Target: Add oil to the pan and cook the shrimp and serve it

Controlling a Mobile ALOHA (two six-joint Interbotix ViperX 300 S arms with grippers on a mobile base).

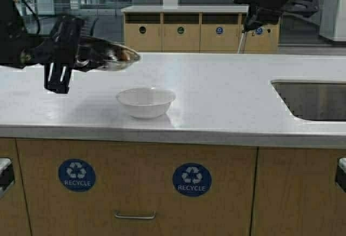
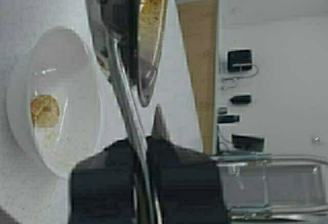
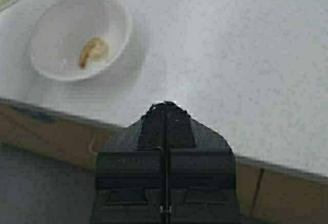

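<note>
My left gripper is shut on the short steel handle of the pan. It holds the pan in the air above the counter's left part, up and to the left of the white bowl. The pan is tipped on edge toward the bowl, and oil shows only as a brownish film on its inside. The shrimp, curled and golden, lies inside the bowl; it shows again as the shrimp. My right gripper is shut and empty, raised high at the front right.
The white counter runs across the view, with its front edge near me. A steel sink is sunk into its right end. Wooden recycling cabinets stand behind the counter.
</note>
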